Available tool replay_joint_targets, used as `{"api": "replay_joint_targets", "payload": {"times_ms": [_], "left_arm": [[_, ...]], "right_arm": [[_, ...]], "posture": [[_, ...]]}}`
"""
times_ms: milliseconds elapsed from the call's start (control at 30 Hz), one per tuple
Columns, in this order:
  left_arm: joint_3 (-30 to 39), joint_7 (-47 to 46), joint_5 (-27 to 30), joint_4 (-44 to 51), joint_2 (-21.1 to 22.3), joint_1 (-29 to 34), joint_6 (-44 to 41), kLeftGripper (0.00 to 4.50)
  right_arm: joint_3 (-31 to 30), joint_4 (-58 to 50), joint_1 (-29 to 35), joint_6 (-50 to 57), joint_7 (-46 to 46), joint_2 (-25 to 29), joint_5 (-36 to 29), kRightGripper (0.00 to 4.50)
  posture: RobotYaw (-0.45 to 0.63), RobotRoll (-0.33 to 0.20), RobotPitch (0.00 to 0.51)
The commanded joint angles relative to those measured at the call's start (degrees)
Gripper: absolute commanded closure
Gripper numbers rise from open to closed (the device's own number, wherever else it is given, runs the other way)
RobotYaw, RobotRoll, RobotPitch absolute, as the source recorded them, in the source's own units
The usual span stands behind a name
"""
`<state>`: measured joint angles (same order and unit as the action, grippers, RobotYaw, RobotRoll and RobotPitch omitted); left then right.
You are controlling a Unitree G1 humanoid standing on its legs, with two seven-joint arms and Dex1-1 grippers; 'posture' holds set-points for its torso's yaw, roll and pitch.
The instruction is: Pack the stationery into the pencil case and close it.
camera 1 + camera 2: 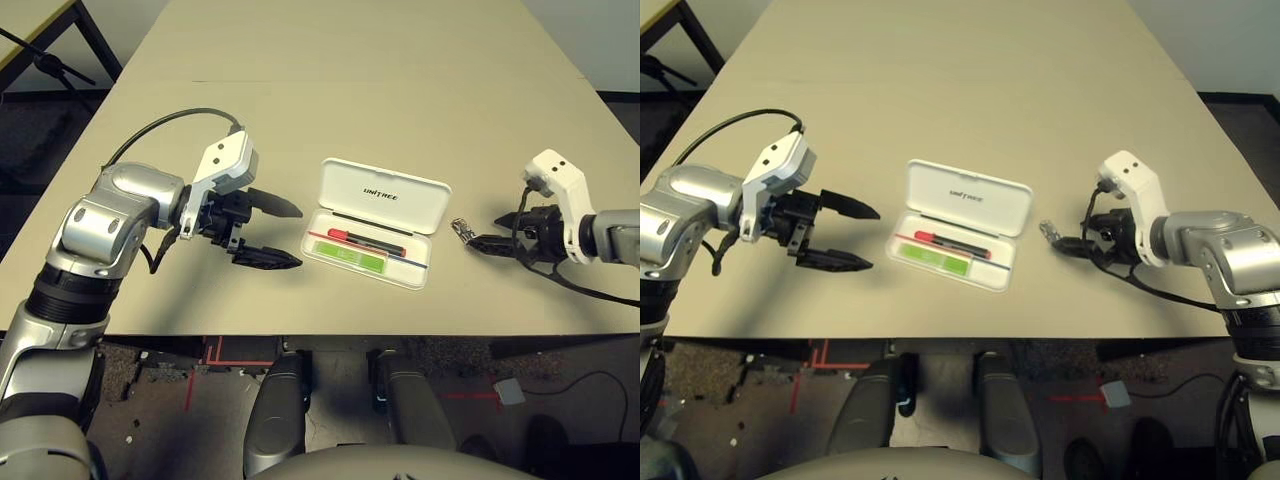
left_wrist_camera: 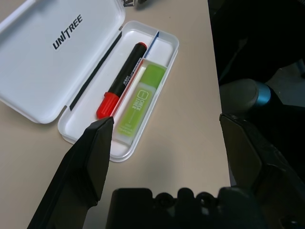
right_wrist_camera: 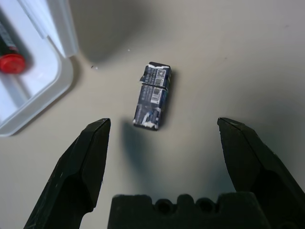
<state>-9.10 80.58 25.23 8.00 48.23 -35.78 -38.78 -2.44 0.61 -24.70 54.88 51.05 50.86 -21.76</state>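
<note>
block (image 3: 153, 96) between spread right fingers (image 3: 89, 162)

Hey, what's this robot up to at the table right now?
It is packing a white hard plastic pencil case, which lies open. A red marker with a black end and a light green flat bar are already inside. The right gripper, jaws open, hovers over a small dark blue block on the table beside the case. The left gripper waits open nearby.

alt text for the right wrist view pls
A small dark blue block lies on the beige table, centred ahead of the right gripper, whose black jaws stand wide open around empty air. One corner of the open white pencil case and the red marker inside it show nearby.
</note>
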Motion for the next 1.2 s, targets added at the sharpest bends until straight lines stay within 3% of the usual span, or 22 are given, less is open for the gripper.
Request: {"api": "replay_joint_targets", "payload": {"times_ms": [33,100,200,533,1033,1200], "left_arm": [[1.00,-0.97,1.01,0.95,0.60,0.61,-0.69,0.04],[1.03,-1.48,1.08,0.69,0.49,0.71,-0.53,0.04],[1.02,-1.92,1.40,1.09,0.65,1.35,-0.62,0.00],[1.10,-2.15,1.97,1.26,0.89,1.81,-0.51,0.00],[0.58,-2.16,1.88,0.25,0.79,1.75,0.70,0.00],[0.46,-1.90,1.73,-0.16,0.95,1.73,1.20,0.00]], "right_arm": [[-2.90,2.16,0.50,-1.78,-0.29,-1.51,2.03,0.00],[-3.88,3.27,1.08,-2.81,-0.80,-2.23,3.32,0.00],[-4.32,4.00,1.78,-3.44,-0.74,-3.02,4.23,0.67],[-3.53,3.22,1.65,-3.79,2.36,-1.89,4.27,4.39],[-2.03,0.07,-0.04,-10.91,20.34,11.29,2.69,4.48],[-2.55,0.12,-1.97,-13.14,23.59,12.59,3.06,4.48]], "posture": [[0.14,0.000,0.190],[0.14,0.000,0.190],[0.15,0.000,0.193],[0.15,0.000,0.197],[0.13,0.000,0.202],[0.14,0.000,0.201]]}}
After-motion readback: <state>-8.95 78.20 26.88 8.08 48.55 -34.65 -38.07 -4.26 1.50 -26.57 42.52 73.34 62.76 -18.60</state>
